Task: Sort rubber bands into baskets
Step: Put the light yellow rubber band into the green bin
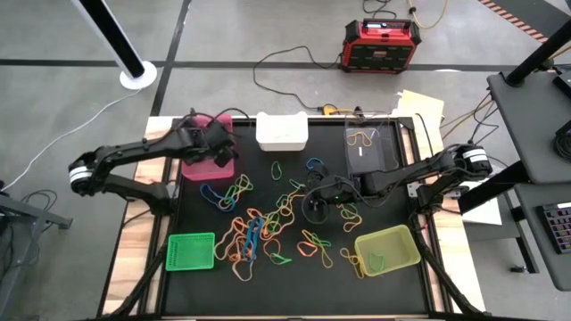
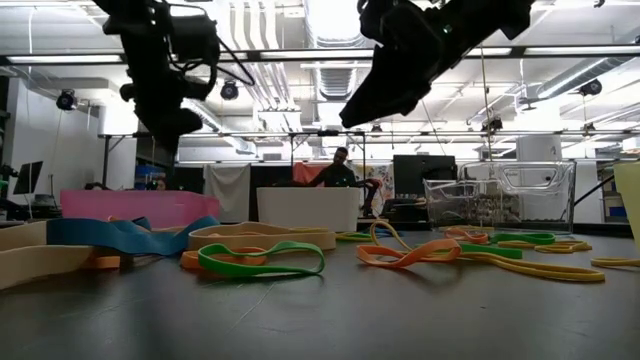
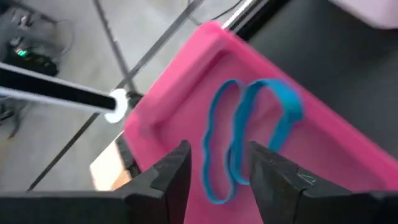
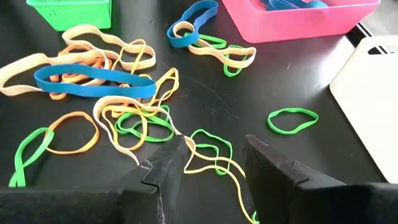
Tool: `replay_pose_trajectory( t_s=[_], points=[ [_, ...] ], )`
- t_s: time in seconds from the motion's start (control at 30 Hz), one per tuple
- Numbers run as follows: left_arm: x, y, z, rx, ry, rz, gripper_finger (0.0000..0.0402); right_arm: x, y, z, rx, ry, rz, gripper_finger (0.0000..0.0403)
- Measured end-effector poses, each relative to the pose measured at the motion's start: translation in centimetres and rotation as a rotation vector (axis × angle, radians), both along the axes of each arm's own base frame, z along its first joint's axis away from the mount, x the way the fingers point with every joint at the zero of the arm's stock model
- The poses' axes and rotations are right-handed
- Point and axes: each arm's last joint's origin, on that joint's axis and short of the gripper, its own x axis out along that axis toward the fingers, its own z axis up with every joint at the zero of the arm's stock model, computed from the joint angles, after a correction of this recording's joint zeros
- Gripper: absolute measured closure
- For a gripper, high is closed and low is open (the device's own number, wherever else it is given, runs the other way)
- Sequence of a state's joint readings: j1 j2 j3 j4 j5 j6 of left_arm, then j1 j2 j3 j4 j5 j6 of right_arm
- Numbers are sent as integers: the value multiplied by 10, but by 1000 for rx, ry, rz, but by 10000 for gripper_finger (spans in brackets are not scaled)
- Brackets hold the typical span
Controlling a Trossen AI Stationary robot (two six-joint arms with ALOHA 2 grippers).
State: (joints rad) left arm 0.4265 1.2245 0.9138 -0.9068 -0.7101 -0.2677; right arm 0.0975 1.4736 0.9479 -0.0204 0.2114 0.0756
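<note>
- Desk (image 1: 294, 272), black-topped, carried everything; taking the white basket (image 1: 282, 132) at its far edge as landmark, the other trays stood around it.
- Baskets: the pink basket (image 1: 198, 168) sat just left of the white one, the clear basket (image 1: 375, 150) to its right, the green basket (image 1: 191, 251) well toward the near-left corner, and the yellow-green basket (image 1: 387, 250) toward the near-right, already holding one green band.
- Left pincer (image 3: 214, 171) hung over the pink basket with its fingers parted and nothing between them; a blue band (image 3: 249, 134) lay loose in that tray right below.
- Right pincer (image 4: 214, 158) hovered low over the scattered pile, near-side and a little right of the white basket, fingers apart and empty, with a thin yellow band (image 4: 214, 168) under the gap.
- Rubber bands (image 1: 259, 227) lay mostly in a tangled spread on the near side of the white basket: orange, blue, green, yellow and tan loops overlapping.
- Handling, as a judgement: each loop looked light, limp and stretchy, likely to snag neighbours where they crossed. Pinching a single free strand at a loop's outer edge, away from overlaps, seemed the safest hold.
</note>
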Motion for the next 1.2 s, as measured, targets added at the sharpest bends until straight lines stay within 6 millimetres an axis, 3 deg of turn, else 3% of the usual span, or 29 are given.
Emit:
replay_pose_trajectory(
  t_s=[0.3,0.47,0.63,0.87,1.2],
  points=[
    [28,-63,2,-116,-110,-357,265,2,0,-7,-17,20,13,252],
    [38,-104,5,-121,-172,-550,265,10,3,-26,-32,55,36,252],
    [43,-132,8,-123,-249,-676,265,19,5,-36,-46,62,50,252],
    [63,-147,4,-143,-356,-736,265,10,5,-23,-55,85,59,252],
    [103,-157,-43,-174,-304,-759,265,-26,12,7,10,170,32,252]
  ],
)
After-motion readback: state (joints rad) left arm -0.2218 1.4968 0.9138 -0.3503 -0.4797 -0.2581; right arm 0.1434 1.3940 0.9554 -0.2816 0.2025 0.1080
